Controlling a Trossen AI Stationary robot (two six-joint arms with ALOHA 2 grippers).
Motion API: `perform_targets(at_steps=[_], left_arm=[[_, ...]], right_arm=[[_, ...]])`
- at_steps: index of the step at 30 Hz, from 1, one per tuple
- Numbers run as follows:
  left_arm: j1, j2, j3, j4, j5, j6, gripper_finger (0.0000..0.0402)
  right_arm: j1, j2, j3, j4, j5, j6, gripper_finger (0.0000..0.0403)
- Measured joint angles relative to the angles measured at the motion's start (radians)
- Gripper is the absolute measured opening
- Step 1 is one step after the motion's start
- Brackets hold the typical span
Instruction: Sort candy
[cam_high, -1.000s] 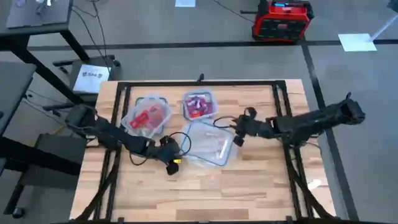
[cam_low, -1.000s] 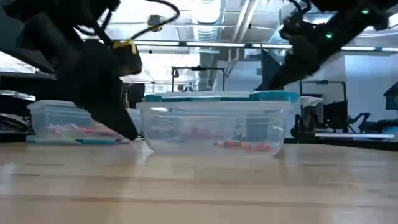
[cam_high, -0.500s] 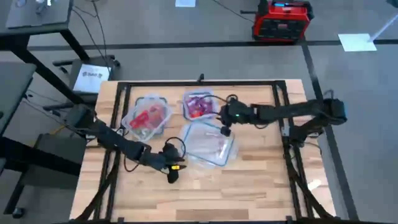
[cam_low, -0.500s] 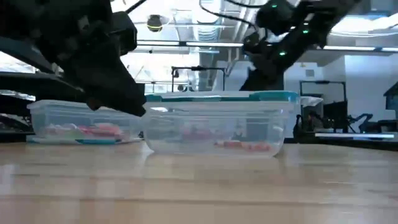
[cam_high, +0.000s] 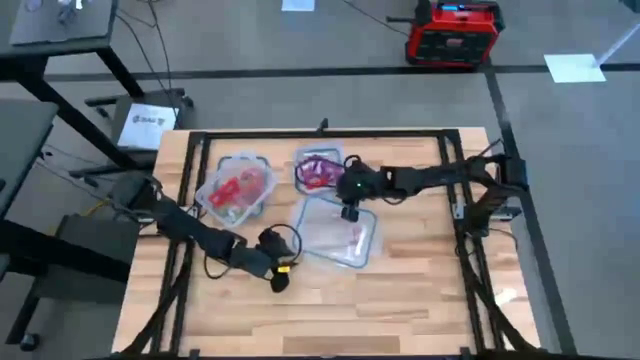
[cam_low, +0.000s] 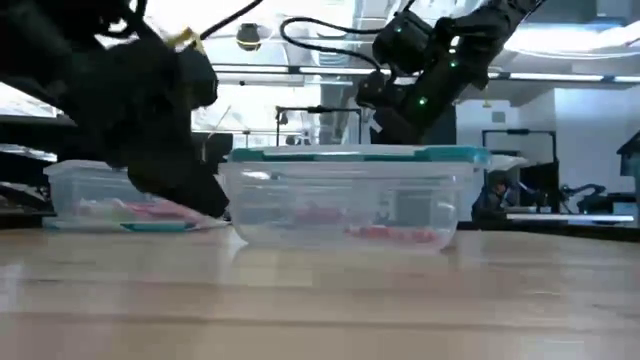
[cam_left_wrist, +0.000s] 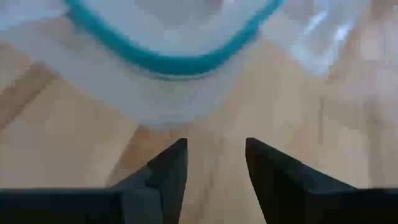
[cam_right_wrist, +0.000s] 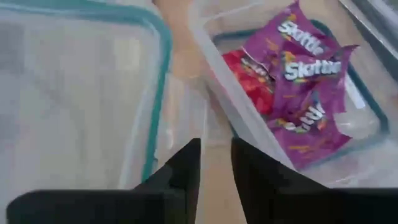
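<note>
Three clear tubs with bluish rims stand on the wooden table. The left tub (cam_high: 237, 187) holds red candy (cam_high: 232, 188). The far middle tub (cam_high: 320, 168) holds purple candy (cam_right_wrist: 298, 74) and a red piece (cam_right_wrist: 252, 81). The large near tub (cam_high: 338, 232) holds a few pieces (cam_low: 390, 234). My left gripper (cam_left_wrist: 214, 143) is open and empty, low over the table by the large tub's near left corner (cam_left_wrist: 174, 62). My right gripper (cam_right_wrist: 215, 144) is open by a narrow gap and empty, above the strip between the large tub's far rim (cam_right_wrist: 163, 62) and the purple tub.
Black frame rails (cam_high: 320, 133) run along the table's far edge and down both sides. Bare wood (cam_high: 330, 310) lies between the large tub and the near edge. A red and black box (cam_high: 452, 30) stands on the floor beyond the table.
My right gripper has swung toward the table's left, from beside the large tub's right far corner to its far rim next to the purple tub. My left gripper has drawn back a little toward the near edge.
</note>
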Motion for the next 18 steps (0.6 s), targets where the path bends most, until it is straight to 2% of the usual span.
perform_targets(at_steps=[18], left_arm=[[0.016,0.007,0.000,0.004,-0.005,0.019,0.0146]], right_arm=[[0.002,0.000,0.000,0.122,-0.080,-0.109,0.0077]])
